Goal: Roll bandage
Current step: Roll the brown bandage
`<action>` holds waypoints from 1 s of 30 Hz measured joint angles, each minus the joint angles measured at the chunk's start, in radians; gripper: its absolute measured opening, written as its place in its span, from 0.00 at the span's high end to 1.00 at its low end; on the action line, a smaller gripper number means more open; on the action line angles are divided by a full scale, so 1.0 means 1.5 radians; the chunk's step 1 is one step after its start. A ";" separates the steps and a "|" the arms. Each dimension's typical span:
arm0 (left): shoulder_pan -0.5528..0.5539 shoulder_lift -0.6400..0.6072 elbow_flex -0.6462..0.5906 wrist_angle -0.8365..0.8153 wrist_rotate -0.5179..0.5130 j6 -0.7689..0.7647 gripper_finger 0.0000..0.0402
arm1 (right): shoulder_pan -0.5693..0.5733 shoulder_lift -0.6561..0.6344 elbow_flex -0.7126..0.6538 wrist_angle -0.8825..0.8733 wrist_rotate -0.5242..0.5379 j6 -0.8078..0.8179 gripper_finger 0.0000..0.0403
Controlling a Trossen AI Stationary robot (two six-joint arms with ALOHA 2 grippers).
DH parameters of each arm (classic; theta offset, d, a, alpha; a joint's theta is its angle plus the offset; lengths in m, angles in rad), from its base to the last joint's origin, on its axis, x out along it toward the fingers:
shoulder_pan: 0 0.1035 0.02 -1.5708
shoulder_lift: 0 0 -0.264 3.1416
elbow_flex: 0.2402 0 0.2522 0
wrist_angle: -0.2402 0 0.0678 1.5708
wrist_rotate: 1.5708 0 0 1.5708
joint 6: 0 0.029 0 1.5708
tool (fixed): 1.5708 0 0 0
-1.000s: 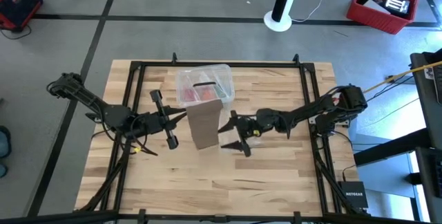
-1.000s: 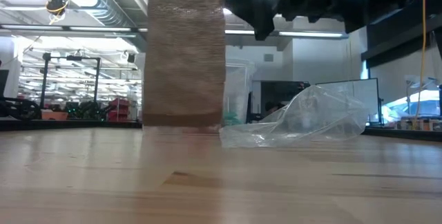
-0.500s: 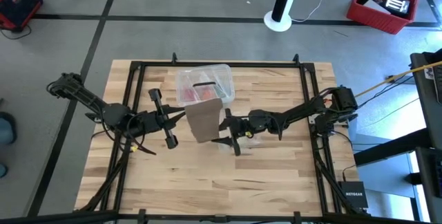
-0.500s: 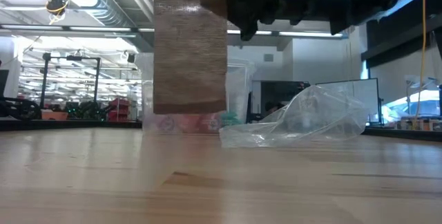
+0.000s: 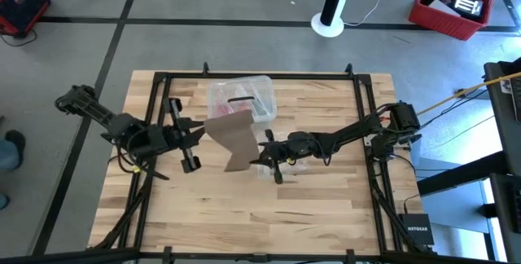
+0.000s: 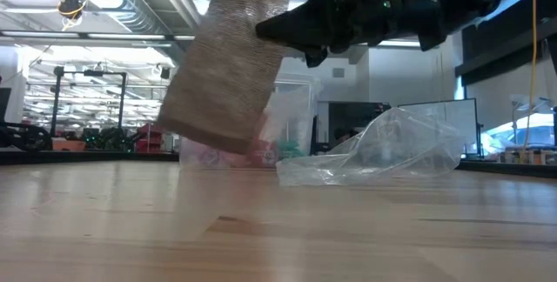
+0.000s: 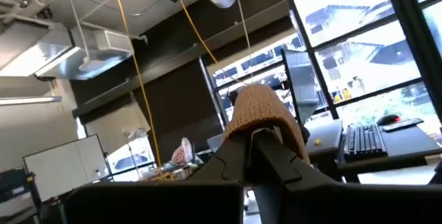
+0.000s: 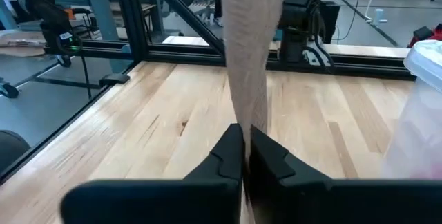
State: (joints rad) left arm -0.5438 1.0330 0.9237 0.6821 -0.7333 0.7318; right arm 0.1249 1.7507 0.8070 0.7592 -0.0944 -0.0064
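The bandage (image 5: 234,138), a wide brown-tan fabric strip, hangs slanted over the middle of the table. Its lower end (image 6: 209,130) is clear of the wood. My left gripper (image 5: 208,126) is shut on its upper end, coming from the table's left. My right gripper (image 5: 253,160) is shut on the hanging strip from the right side. In the low view my right gripper (image 6: 265,30) shows as a dark tip at the strip's edge. In the right wrist view the bandage (image 8: 252,58) runs upward from my shut fingers. My left gripper pinches the bandage's upper end (image 7: 259,110) between its two fingers, and the fabric folds over their tips. The fingers slant upward from the table's left. The strip hangs below them. My right gripper pinches the strip's long edge (image 8: 247,117) between its two fingers, roughly level from the table's right. The bandage is lifted clear and drawn aslant.
A clear plastic box with red contents (image 5: 240,101) stands just behind the bandage. A crinkled clear plastic bag (image 6: 392,151) lies on the table under my right arm. A black frame (image 5: 260,75) runs round the tabletop.
My right gripper has gone toward the bandage and down a little, and has shut on its edge. My left gripper has risen and tipped upward. The bandage's lower end has lifted off the table and swung toward the left, so the strip now hangs slanted.
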 joint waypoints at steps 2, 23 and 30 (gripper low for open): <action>0.001 0.000 0.000 -0.023 -0.004 -0.013 1.00 | 0.000 0.000 0.000 0.002 0.000 0.001 0.95; 0.010 0.001 0.000 -0.205 -0.066 -0.130 1.00 | -0.011 -0.095 0.000 -0.079 0.013 -0.014 0.61; 0.010 0.001 0.000 -0.203 -0.066 -0.120 1.00 | -0.014 -0.208 0.000 -0.250 0.033 -0.034 0.47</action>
State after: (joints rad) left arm -0.5293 1.0344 0.9234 0.3783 -0.8326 0.5511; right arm 0.1040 1.4380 0.8066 0.3836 -0.0451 -0.0575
